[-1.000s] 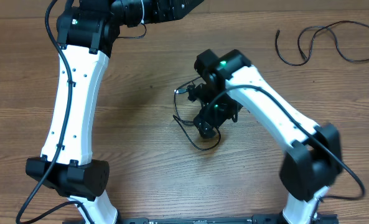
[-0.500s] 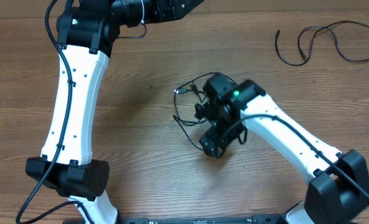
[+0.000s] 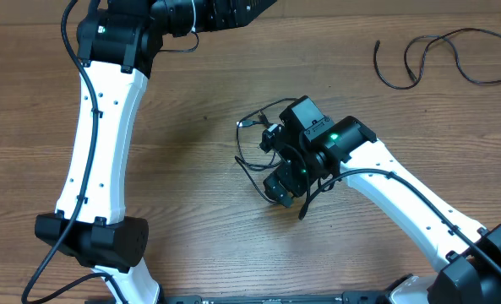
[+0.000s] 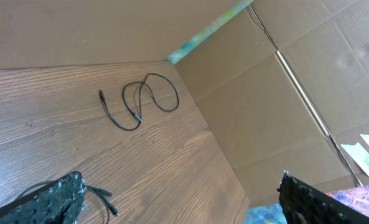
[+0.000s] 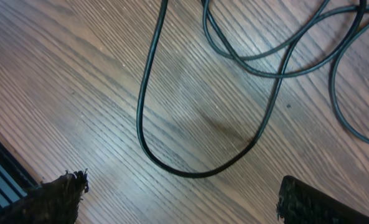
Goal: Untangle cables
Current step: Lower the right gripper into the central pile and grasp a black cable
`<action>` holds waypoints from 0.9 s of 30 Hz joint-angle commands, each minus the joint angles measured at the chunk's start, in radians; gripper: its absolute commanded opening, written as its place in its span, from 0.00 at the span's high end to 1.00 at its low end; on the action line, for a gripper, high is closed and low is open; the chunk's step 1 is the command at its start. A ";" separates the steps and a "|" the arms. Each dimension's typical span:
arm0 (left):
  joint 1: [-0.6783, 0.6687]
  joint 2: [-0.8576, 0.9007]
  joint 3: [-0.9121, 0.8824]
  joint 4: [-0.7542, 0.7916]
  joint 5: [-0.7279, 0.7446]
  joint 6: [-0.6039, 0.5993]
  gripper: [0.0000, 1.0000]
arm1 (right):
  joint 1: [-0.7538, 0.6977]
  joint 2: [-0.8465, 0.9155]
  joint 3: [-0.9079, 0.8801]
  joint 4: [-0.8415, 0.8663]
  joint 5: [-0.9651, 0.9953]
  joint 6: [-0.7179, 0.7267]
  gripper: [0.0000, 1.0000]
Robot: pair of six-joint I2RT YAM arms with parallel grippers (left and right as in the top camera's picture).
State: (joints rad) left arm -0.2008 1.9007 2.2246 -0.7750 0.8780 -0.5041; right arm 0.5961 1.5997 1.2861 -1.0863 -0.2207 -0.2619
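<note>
A tangle of thin black cables [image 3: 242, 124] lies at the middle of the wooden table. My right gripper [image 3: 281, 187] hovers low over its near side, open. In the right wrist view a cable loop [image 5: 190, 175] curves on the wood just ahead of the right gripper [image 5: 190, 205], and nothing sits between the fingers. A separate looped cable [image 3: 436, 38] lies at the far right. The left wrist view shows that looped cable [image 4: 101, 94] from above. My left gripper [image 4: 181, 202] is high and open, with the cable ends on the table far below it.
The left arm [image 3: 98, 127] stands tall along the table's left side, its wrist leaving the overhead view at the top. A brown cardboard wall [image 4: 265, 93] borders the table beyond the looped cable. The right arm [image 3: 402, 194] crosses the near right of the table.
The right arm has swung its elbow out to the right and lowered, carrying its open gripper slightly nearer over the tangle. The left arm has not moved.
</note>
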 commanded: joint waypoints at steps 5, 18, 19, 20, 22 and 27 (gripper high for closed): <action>0.004 0.003 0.009 0.001 -0.003 0.011 0.00 | 0.002 -0.016 0.002 0.007 -0.065 0.003 0.00; 0.004 0.003 0.009 0.001 -0.003 0.011 0.00 | 0.002 -0.015 -0.122 0.093 -0.051 -0.007 0.00; 0.004 0.003 0.009 0.001 -0.003 0.011 0.00 | 0.002 -0.015 -0.139 0.109 -0.051 -0.007 0.00; 0.004 0.003 0.009 0.001 -0.003 0.011 0.00 | 0.002 -0.016 -0.158 0.128 -0.051 -0.007 0.00; 0.004 0.003 0.009 0.001 -0.003 0.011 0.00 | 0.002 -0.016 -0.191 0.171 -0.050 -0.007 0.00; 0.004 0.003 0.009 0.000 -0.003 0.011 0.00 | 0.002 -0.015 -0.279 0.304 -0.050 -0.007 0.00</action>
State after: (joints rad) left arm -0.2008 1.9007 2.2246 -0.7750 0.8780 -0.5041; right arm 0.5964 1.5997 1.0412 -0.8127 -0.2649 -0.2668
